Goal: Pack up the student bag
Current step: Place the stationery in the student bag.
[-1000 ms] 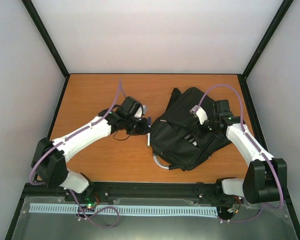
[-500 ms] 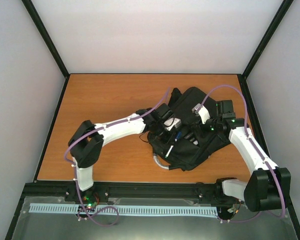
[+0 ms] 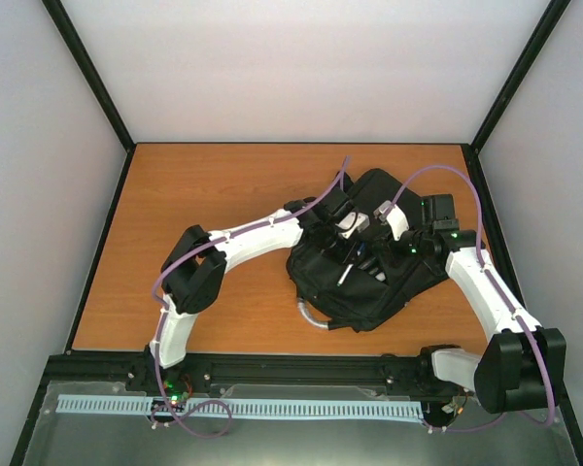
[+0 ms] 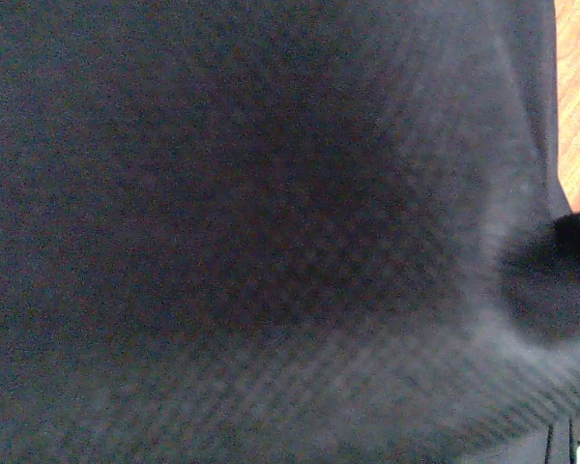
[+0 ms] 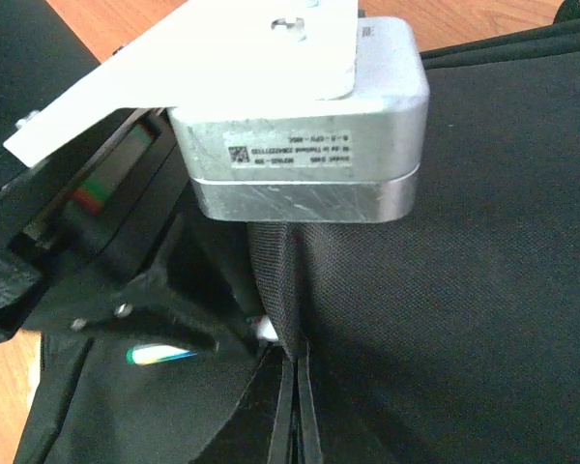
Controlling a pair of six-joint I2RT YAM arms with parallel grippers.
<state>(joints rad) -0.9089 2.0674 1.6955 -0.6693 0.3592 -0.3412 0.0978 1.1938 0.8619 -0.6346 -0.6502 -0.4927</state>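
Note:
The black student bag [image 3: 389, 282] lies on the right half of the table, its grey loop handle [image 3: 311, 316] toward the front. My left gripper [image 3: 351, 249] is over the bag's open top and is letting go of a white pen [image 3: 345, 273] that slants down into the opening. Its wrist view shows mostly black bag fabric [image 4: 251, 222]; its fingers are hidden there. My right gripper [image 5: 292, 362] is shut on a raised fold of the bag's fabric [image 5: 271, 271] at the edge of the opening. It also shows in the top view [image 3: 394, 250].
The left gripper's silver wrist camera [image 5: 304, 145] sits just above the pinched fold in the right wrist view. Bare orange tabletop [image 3: 194, 194] lies left of the bag. Black frame posts and grey walls stand close on both sides.
My left arm has swung right from the table's middle to over the bag, carrying the pen into the opening. My right gripper has stayed on the fabric.

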